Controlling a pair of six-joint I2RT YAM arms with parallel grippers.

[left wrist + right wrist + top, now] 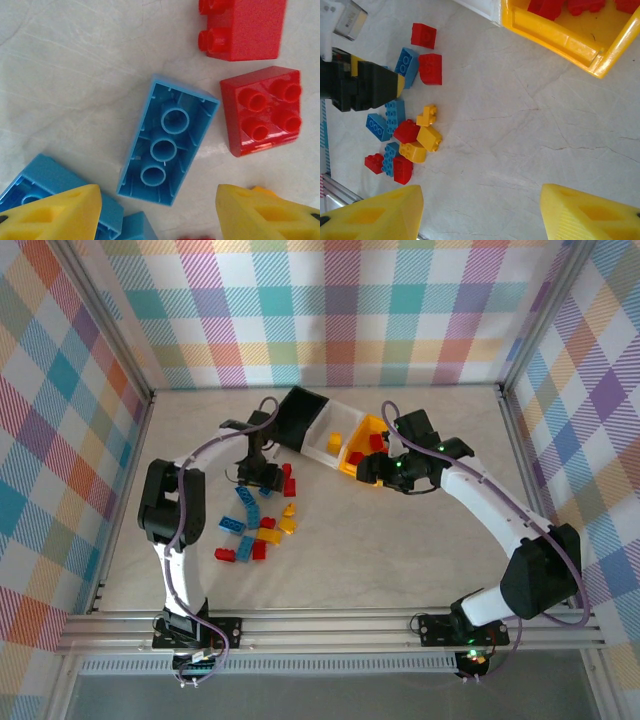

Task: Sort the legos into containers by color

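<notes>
The blue brick lies studs-down on the desk, hollow side up with three round tubes showing. It sits at a slant to the left tool, whose yellow fingers stand partly apart and empty, just short of the brick's near end. A red brick sits close on its right, and another blue one lies partly under the left finger

The other legos form a loose heap on the near-left of the desk, apart from the black bin, white bin and yellow bin, joined in a row. Red pieces lie in the yellow bin and a yellow one in the white. The right tool hangs beside the yellow bin, fingers apart, holding nothing

The likely risk is the slant: closing across it could twist the brick or squirt it out, since the plastic is hard and glossy and the marbled desk looks smooth. A finger coming down could also catch the neighbouring blue brick, or nudge the red one and scatter the heap
</notes>
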